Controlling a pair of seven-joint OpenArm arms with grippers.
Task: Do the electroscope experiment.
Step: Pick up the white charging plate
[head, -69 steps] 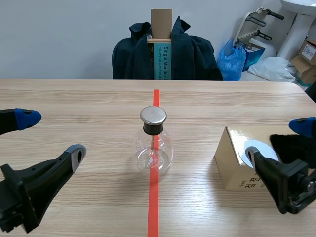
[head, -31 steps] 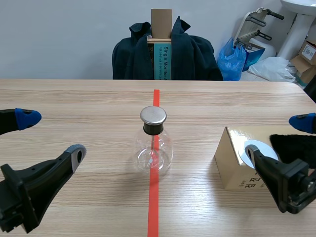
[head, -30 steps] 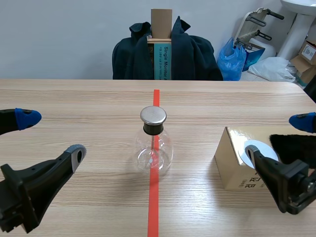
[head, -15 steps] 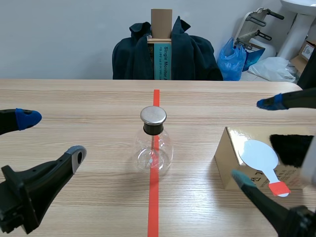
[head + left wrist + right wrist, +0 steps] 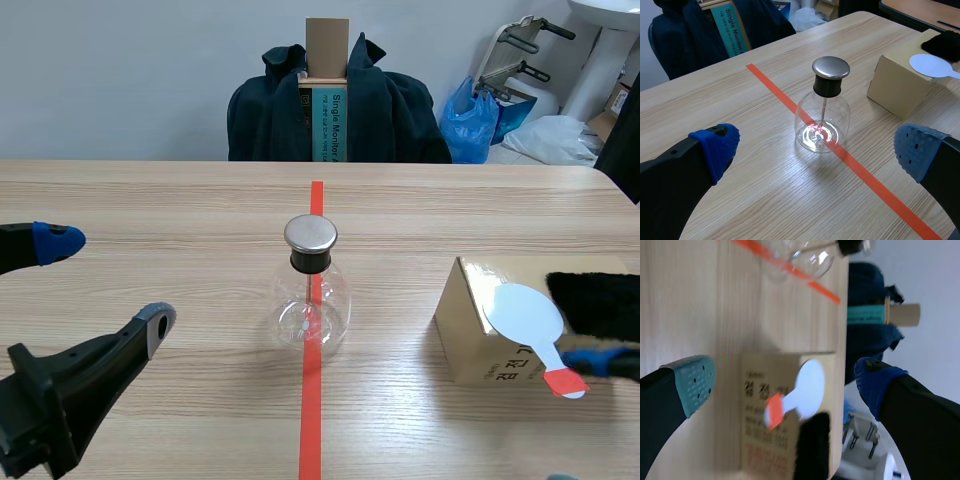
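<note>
At the bench's point(image 5: 150, 200) middle, on the red tape line, stands the flask point(image 5: 311, 290), upright, with its metal cap point(image 5: 310, 234) on and a thin rod hanging inside. Near the bench's right edge sits a gold box point(image 5: 468, 325); a white paddle point(image 5: 527, 318) lies on top of it beside a black fur pad point(image 5: 597, 300), its orange handle overhanging the box's near edge. The left claw point(image 5: 105, 285) hangs spread wide and empty near the left edge, well apart from the flask. The right claw point(image 5: 785, 375) is also spread and empty, poised over the box with the paddle between its fingers; one blue fingertip point(image 5: 590, 362) shows just beside the handle. Judged step: fetching the paddle, with rubbing and presenting it to the cap not yet done. The next move calls for pinching the orange handle squarely without nudging the paddle off the box. Beyond the far edge, a teal carton point(image 5: 331, 125) reads "Single Monitor". Dark print on the box face cannot be read.
</note>
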